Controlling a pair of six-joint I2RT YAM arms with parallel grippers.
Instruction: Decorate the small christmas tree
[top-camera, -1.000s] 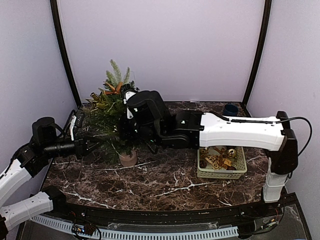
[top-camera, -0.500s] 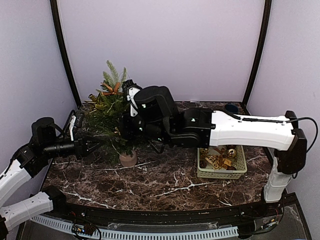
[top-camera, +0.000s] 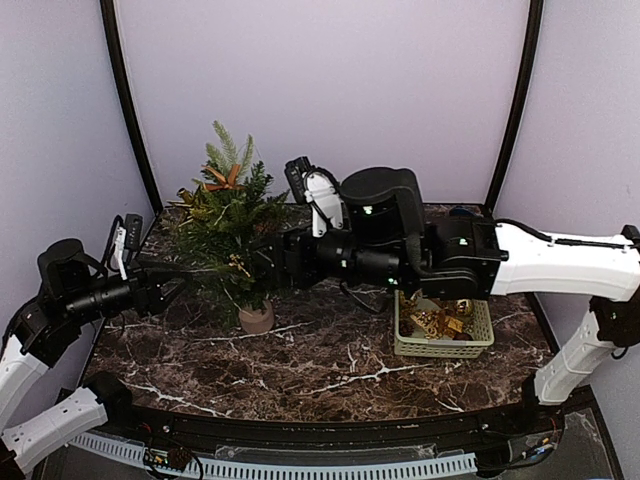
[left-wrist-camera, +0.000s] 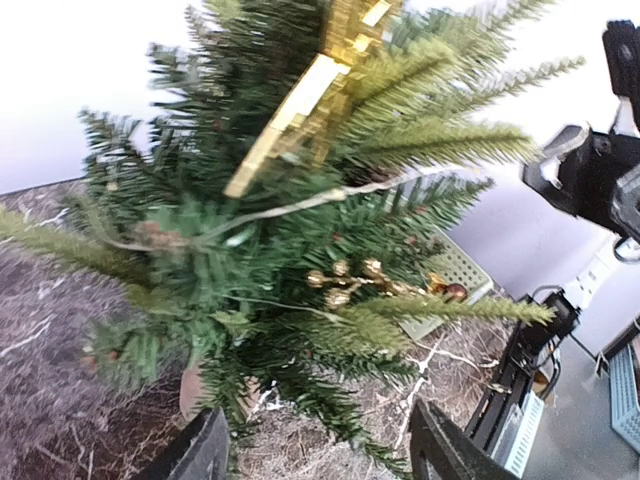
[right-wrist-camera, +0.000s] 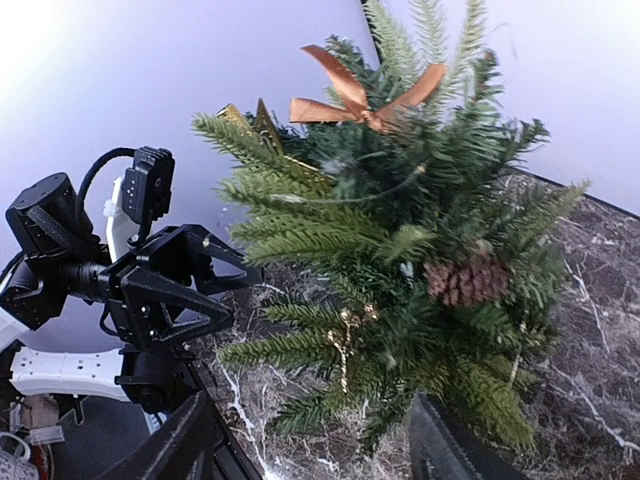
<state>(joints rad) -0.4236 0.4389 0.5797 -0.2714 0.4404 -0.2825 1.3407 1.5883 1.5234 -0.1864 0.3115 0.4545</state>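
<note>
- My left gripper (top-camera: 175, 290) sits just left of the small christmas tree (top-camera: 232, 225), jaws spread and empty, I'd guess to stay clear of the branches.
- The tree stands left of centre; foliage hides part of its pot (top-camera: 256, 318).
- My right gripper (top-camera: 268, 262), at the tree's right side, is likewise released; its fingertips are lost against the needles.
- The basket (top-camera: 482, 338), right of the tree, lies partly under the right arm (top-camera: 540, 262).

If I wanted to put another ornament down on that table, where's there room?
Bare: the front strip of the dark marble table, from the beige pot of the small green fir tree to the pale-green plastic basket. Crowded: around the tree, between the left gripper and right gripper.
</note>
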